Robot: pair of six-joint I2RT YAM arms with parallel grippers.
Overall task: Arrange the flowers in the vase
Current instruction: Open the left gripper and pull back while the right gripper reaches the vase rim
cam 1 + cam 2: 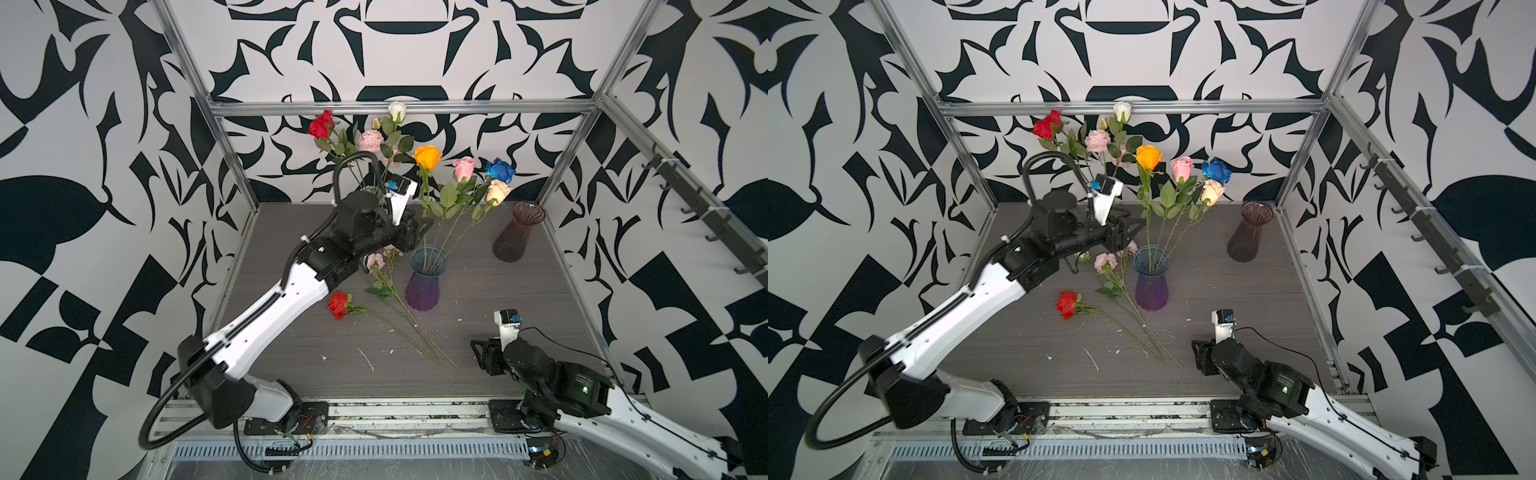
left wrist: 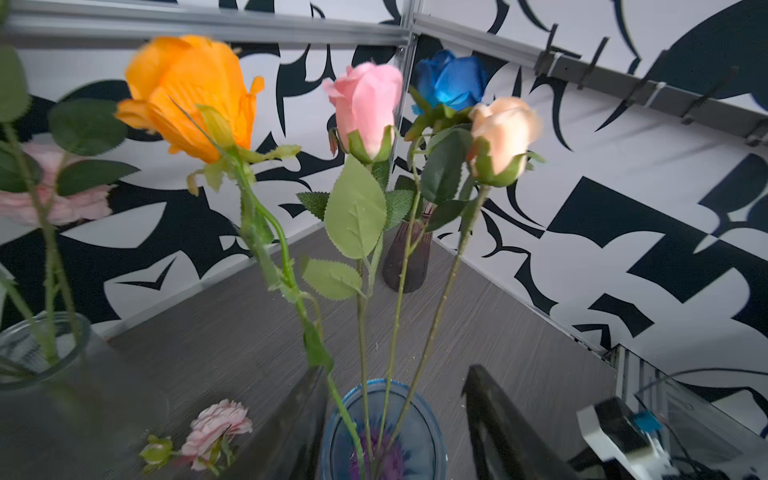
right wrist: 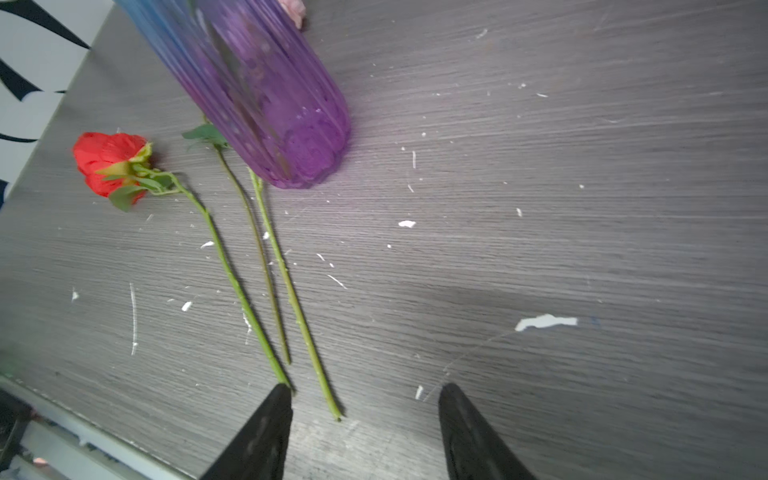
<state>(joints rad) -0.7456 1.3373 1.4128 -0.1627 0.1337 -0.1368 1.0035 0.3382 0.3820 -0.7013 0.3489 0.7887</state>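
Left pincer (image 1: 422,228) hangs open beside the orange rose (image 1: 428,156) above the blue-purple vase (image 1: 424,282) mid-counter. The right pincer (image 3: 365,386), also open, sits near the front edge, above the counter and to the right of the red rose (image 3: 110,162) stem's end.

A jaw snagging a leaf could likely tip that top-heavy vase.

Three vases:
- The blue-purple one holds four flowers (image 2: 365,108).
- The clear vase (image 2: 41,332) at the back, left of centre, holds at least three.
- The dark vase (image 1: 515,232) in the far-right corner is empty.

Three loose stems (image 3: 291,291) lie on the counter (image 1: 519,299).

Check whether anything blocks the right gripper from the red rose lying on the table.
Nothing visible does. The open right gripper is above the table, to the right of the red rose stem's end; two other stems lie close beside it.
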